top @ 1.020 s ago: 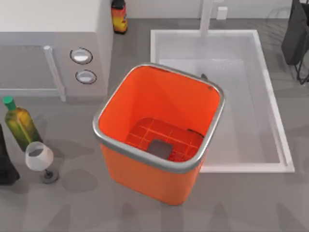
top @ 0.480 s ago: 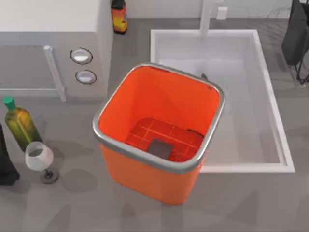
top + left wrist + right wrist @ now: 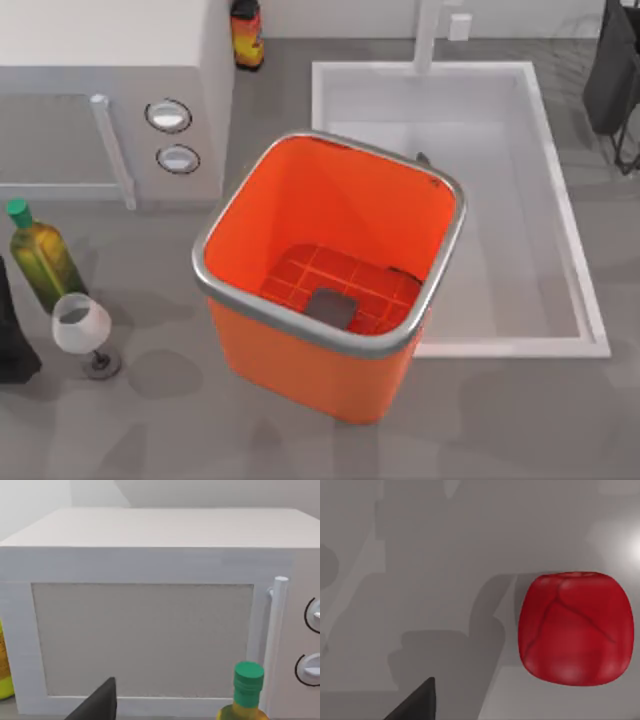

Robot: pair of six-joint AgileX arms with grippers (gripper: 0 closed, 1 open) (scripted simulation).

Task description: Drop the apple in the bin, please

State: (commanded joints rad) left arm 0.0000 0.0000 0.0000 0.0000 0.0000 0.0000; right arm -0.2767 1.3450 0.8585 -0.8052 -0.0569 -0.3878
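Looking down from the right wrist view, the small round shiny red apple (image 3: 576, 628) sits on the grey table top (image 3: 420, 555), close under the right arm's camera. It looks light and hard, and its smooth skin may be slippery, so I think the best hold is across its fat middle, one finger on each side, with a gentle squeeze. One dark fingertip (image 3: 415, 704) of the right gripper pokes in near the apple, apart from it, so nothing is held; I cannot tell if that gripper is spread or closed. Farther off, the big square orange plastic bin (image 3: 250, 345) with the silver rim stands in the middle of the table, beside the white sink (image 3: 560, 200). My left arm waits at the left side, facing the white microwave (image 3: 145, 630) and a green-capped bottle (image 3: 247, 690).
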